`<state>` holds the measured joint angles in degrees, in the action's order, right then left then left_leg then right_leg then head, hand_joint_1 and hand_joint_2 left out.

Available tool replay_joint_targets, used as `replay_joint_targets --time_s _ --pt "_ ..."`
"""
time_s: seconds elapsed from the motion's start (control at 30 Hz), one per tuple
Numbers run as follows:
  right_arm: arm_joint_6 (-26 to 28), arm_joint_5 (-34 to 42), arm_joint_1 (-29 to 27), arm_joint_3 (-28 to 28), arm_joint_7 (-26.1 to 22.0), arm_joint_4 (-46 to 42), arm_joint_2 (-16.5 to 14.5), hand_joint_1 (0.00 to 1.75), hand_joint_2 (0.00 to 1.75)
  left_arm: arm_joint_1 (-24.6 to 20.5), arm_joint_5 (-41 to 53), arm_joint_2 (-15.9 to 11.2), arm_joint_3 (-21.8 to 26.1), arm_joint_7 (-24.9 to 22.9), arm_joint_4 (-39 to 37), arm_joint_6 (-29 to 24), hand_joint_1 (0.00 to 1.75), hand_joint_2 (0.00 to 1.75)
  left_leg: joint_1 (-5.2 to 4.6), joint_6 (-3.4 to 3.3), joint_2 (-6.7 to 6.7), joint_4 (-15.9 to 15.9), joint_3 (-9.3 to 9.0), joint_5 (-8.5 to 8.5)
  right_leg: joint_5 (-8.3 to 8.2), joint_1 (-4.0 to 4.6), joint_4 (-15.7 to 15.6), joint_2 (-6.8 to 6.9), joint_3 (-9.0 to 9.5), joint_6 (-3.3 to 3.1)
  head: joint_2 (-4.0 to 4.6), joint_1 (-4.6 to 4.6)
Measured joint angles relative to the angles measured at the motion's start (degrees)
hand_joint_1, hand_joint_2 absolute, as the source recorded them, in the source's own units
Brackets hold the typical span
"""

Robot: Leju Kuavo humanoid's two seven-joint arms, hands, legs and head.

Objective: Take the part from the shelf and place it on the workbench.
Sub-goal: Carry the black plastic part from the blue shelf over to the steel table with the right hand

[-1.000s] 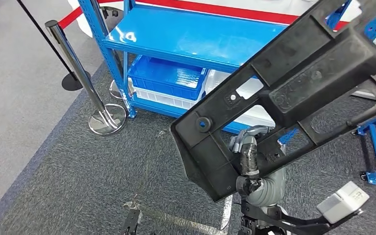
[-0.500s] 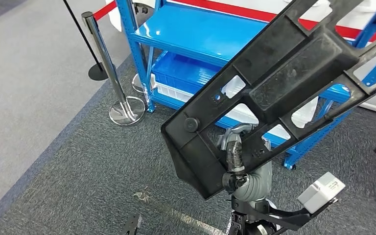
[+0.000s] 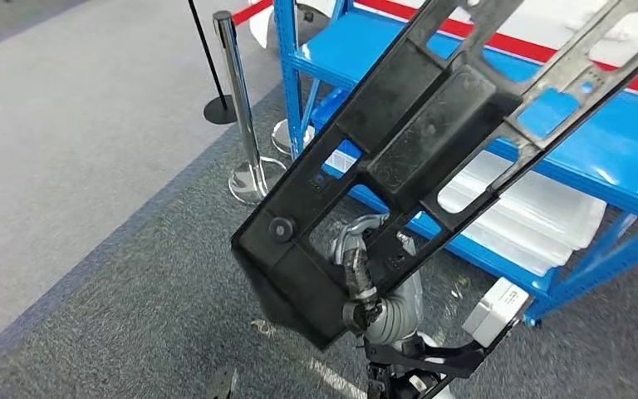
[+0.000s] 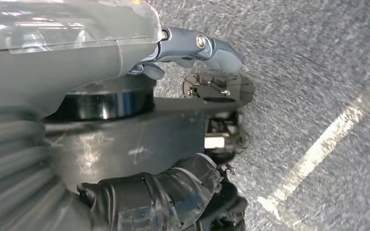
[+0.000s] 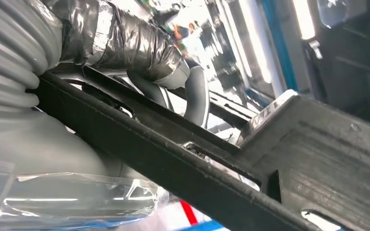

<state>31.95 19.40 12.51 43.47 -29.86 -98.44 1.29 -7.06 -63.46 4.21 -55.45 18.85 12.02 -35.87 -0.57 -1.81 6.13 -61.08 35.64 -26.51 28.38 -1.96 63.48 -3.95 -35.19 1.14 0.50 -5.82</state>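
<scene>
Head view: the part (image 3: 432, 141), a long black plastic frame with ribs and cut-out windows, runs diagonally from the lower centre of the frame to the upper right corner, raised in the air above the grey carpet (image 3: 133, 316); its broad closed end sits low at centre, its open lattice end reaches the top right edge; a round boss shows near its lower left corner.

The hand (image 3: 364, 278) under the part's lower end is grey with dark taped fingers; its fingers wrap around a thin bar of the part; which arm it belongs to I cannot tell from this view alone.

Right wrist view: right hand (image 5: 139, 53) has taped fingers curled over a black bar of the part (image 5: 183, 168); it grips the part, fingers closed around the bar.

Left wrist view: left hand (image 4: 173, 120) presses against a dark flat piece of the part (image 4: 125, 144); grey thumb on one side, dark taped fingers on the other, pinching it between them; carpet with a white floor line (image 4: 318, 154) lies behind.

Background, head view: blue shelf (image 3: 581, 141) at upper right, its lower level holding white trays (image 3: 540, 216); a chrome stanchion post (image 3: 241, 116) stands at upper centre-left, just beside the shelf's corner upright; a red band (image 3: 498, 37) crosses behind the shelf near the top.
</scene>
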Motion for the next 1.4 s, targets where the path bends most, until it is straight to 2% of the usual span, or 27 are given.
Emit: replay_joint_targets --time_s 0.03,0.1,0.17,0.23,0.3,0.33,0.37,0.4,0.47,0.53,0.6,0.67,0.77,0.8,0.83,0.87,0.9,0.97,1.03,1.1,1.13,1.2,1.27,1.3,1.33,1.37,1.4 --pt "-0.1 0.2 -0.1 0.1 -0.2 0.2 0.0 1.75 1.75 0.1 0.2 0.0 0.0 -0.1 0.0 0.1 0.00 1.75 0.05 0.28 0.58 -0.3 0.48 -0.03 0.34 0.05 -0.3 -0.52 0.09 -0.01 0.00 0.01" --pt "-0.1 0.4 -0.1 0.4 -0.7 0.4 0.0 1.75 1.75 0.4 0.4 0.0 0.0 0.0 0.0 0.3 0.00 1.75 0.18 0.72 1.08 -0.5 1.09 0.11 0.11 0.12 -0.6 0.50 0.12 -0.38 0.00 0.05" --pt "-0.1 0.3 0.0 0.7 -1.0 0.6 -0.1 1.75 1.75 0.5 0.4 -0.1 0.0 0.2 0.0 0.4 0.00 1.75 0.04 1.31 -1.39 -2.2 2.12 -1.00 -0.15 -0.07 -1.0 1.84 0.36 -0.87 0.00 -0.38" --pt "-0.1 0.3 0.0 0.7 -1.3 0.6 -0.2 1.75 1.75 0.4 0.2 -0.1 0.0 0.4 0.0 0.5 0.00 1.75 0.12 2.04 -4.65 -7.8 4.85 -3.88 -0.26 -0.04 -1.3 3.37 0.54 -1.10 0.00 -0.87" --pt "-0.1 0.2 0.0 0.8 -1.5 0.8 -0.3 1.75 1.75 0.3 0.2 -0.1 0.1 0.4 0.0 0.5 0.00 1.75 0.53 2.51 -5.58 -13.7 7.77 -5.97 -0.22 0.06 -1.4 5.08 0.56 -1.15 0.00 -0.96" --pt "-0.1 0.2 0.0 0.8 -1.5 0.9 -0.3 1.75 1.75 0.3 0.1 -0.1 0.1 0.4 0.0 0.5 0.00 1.75 0.65 2.58 -5.70 -14.4 8.09 -5.66 -0.18 0.09 -1.4 5.88 0.58 -1.16 0.00 -1.02" --pt "-0.1 0.2 0.0 0.9 -1.5 1.0 -0.3 1.75 1.75 0.4 0.1 -0.1 0.1 0.4 0.0 0.6 0.00 1.75 0.74 2.57 -5.82 -13.0 7.33 -4.41 -0.12 0.10 -1.4 6.61 0.62 -1.17 0.00 -1.01" --pt "-0.1 0.2 0.0 0.9 -1.5 1.1 -0.3 1.75 1.75 0.4 0.1 -0.1 0.1 0.4 0.0 0.6 0.00 1.75 0.76 2.47 -6.18 -9.6 5.58 -2.51 -0.06 0.11 -1.5 7.24 0.71 -1.15 0.01 -1.02" --pt "0.0 0.2 0.0 1.0 -1.6 1.1 -0.4 1.75 1.75 0.5 0.1 -0.1 0.1 0.4 0.0 0.6 0.00 1.75 0.26 2.13 -8.19 -2.2 1.66 0.07 0.00 0.23 -1.8 8.27 1.01 -1.00 0.00 -1.00" --pt "0.1 -0.1 0.1 1.0 -1.6 1.1 -0.5 1.75 1.75 0.5 0.1 -0.1 0.1 0.3 0.0 0.6 0.00 1.75 -0.43 1.57 -9.27 1.1 0.10 0.50 -0.06 0.40 -2.2 9.14 1.33 -0.61 0.00 -0.97" --pt "0.8 -0.7 0.1 1.2 -1.3 1.3 -0.7 1.75 1.75 0.6 0.4 -0.1 0.1 -0.2 0.0 0.6 0.00 1.75 -0.56 0.85 -8.17 1.7 -0.18 0.80 0.01 0.40 -2.6 9.86 1.78 0.00 -0.01 -0.95" --pt "2.1 -1.6 0.1 1.6 -0.9 1.4 -1.0 1.75 1.75 0.7 1.4 -0.2 0.1 -1.3 0.0 0.8 0.00 1.75 -0.33 0.01 -7.10 2.7 -0.99 1.25 1.11 0.32 -1.3 8.35 1.69 0.45 -0.01 -0.84" --pt "4.8 -2.7 -0.6 1.9 -0.7 1.4 -1.1 1.75 1.75 0.2 3.6 -0.2 0.0 -3.3 0.0 1.0 0.00 1.75 -0.22 -1.32 -5.39 3.2 -1.45 1.55 5.67 0.56 8.1 4.69 -2.60 0.13 0.00 -0.46" --pt "5.6 -3.1 -1.1 2.0 -0.6 1.4 -1.0 1.75 1.75 0.1 4.2 -0.2 -0.1 -3.6 0.0 1.0 0.00 1.75 -0.27 -1.45 -4.66 3.1 -1.40 1.51 6.59 0.67 11.1 4.32 -4.27 0.03 0.01 -0.37" --pt "6.4 -3.6 -1.6 2.0 -0.4 1.3 -0.9 1.75 1.75 0.0 4.8 -0.2 -0.2 -3.8 0.0 1.2 0.00 1.75 -0.31 -1.45 -3.86 2.9 -1.37 1.47 6.49 0.76 12.5 4.15 -5.22 -0.01 0.01 -0.37" --pt "7.0 -4.5 -2.2 2.0 -0.1 1.2 -0.8 1.75 1.75 -0.1 5.2 -0.2 -0.3 -3.9 0.0 1.4 0.00 1.75 -0.33 -1.41 -3.01 2.7 -1.34 1.38 5.34 0.81 11.8 4.04 -5.19 -0.03 0.01 -0.39" --pt "7.4 -5.8 -2.7 1.9 0.4 0.9 -0.7 1.75 1.75 -0.2 5.7 -0.2 -0.4 -3.9 0.0 1.6 0.00 1.75 -0.31 -1.29 -2.17 2.4 -1.31 1.23 3.33 0.78 9.1 3.73 -4.10 -0.05 0.00 -0.37" --pt "7.7 -9.5 -3.9 1.7 1.7 0.1 -0.6 1.75 1.75 -0.6 6.5 -0.2 -0.6 -3.9 0.0 2.1 0.00 1.75 -0.33 -0.82 -0.65 1.1 -0.83 0.67 0.17 0.44 2.1 1.53 -1.12 0.00 0.00 -0.37" --pt "7.9 -12.8 -5.2 1.1 2.9 -1.2 -0.5 1.75 1.75 -1.2 7.0 -0.2 -1.0 -4.2 0.0 2.4 0.00 1.75 -0.31 -0.32 0.52 0.2 -0.02 0.32 -0.47 0.34 -1.0 -0.06 0.17 -0.03 0.01 -0.40" --pt "7.9 -14.4 -6.1 0.4 4.0 -2.3 -0.4 1.75 1.75 -1.5 7.2 -0.3 -1.4 -4.5 0.0 2.5 0.00 1.75 -0.13 0.07 1.43 0.1 0.50 0.45 -0.59 0.52 -1.1 0.64 0.24 -0.44 0.01 -0.42" --pt "7.9 -14.7 -6.5 0.1 4.3 -2.8 -0.4 1.75 1.75 -1.5 7.2 -0.4 -1.5 -4.6 0.0 2.7 0.00 1.75 -0.11 0.29 1.21 0.0 0.66 0.36 -0.72 0.49 -1.4 1.20 0.37 -0.74 0.01 -0.43" --pt "7.9 -14.5 -7.3 -0.6 4.6 -3.8 -0.4 1.75 1.75 -1.6 7.2 -0.5 -1.6 -4.6 0.0 3.4 0.00 1.75 -0.18 0.89 -1.31 -2.5 1.97 -1.20 -0.88 0.24 -1.9 2.57 0.74 -1.22 0.01 -0.84" --pt "7.9 -13.6 -8.0 -1.0 4.6 -4.7 -0.3 1.75 1.75 -1.8 7.2 -0.5 -1.7 -4.6 0.0 4.0 0.00 1.75 0.08 1.67 -4.49 -8.8 5.12 -4.28 -0.87 0.26 -2.2 4.15 0.91 -1.42 0.00 -1.23" --pt "7.9 -13.2 -8.1 -1.1 4.6 -4.9 -0.3 1.75 1.75 -2.0 7.1 -0.5 -1.7 -4.6 0.0 4.1 0.00 1.75 0.35 1.96 -5.20 -12.0 6.80 -5.45 -0.82 0.29 -2.2 4.98 0.91 -1.46 0.00 -1.23" --pt "7.9 -13.1 -8.1 -1.2 4.9 -5.0 -0.2 1.75 1.75 -2.1 7.0 -0.5 -1.7 -4.7 0.0 4.1 0.00 1.75 0.56 2.15 -5.53 -14.0 7.84 -5.82 -0.76 0.31 -2.2 5.76 0.90 -1.47 0.00 -1.24" --pt "7.9 -13.5 -8.1 -1.2 5.2 -5.0 -0.2 1.75 1.75 -2.1 6.9 -0.5 -1.7 -4.8 0.0 4.1 0.00 1.75 0.70 2.22 -5.72 -14.1 7.90 -5.21 -0.68 0.31 -2.2 6.52 0.93 -1.46 0.00 -1.26" --pt "7.9 -14.5 -8.1 -1.2 5.6 -4.9 -0.3 1.75 1.75 -2.1 7.1 -0.5 -1.8 -5.2 0.0 4.2 0.00 1.75 0.75 2.18 -5.93 -12.0 6.82 -3.70 -0.58 0.30 -2.2 7.22 1.01 -1.42 0.01 -1.25"
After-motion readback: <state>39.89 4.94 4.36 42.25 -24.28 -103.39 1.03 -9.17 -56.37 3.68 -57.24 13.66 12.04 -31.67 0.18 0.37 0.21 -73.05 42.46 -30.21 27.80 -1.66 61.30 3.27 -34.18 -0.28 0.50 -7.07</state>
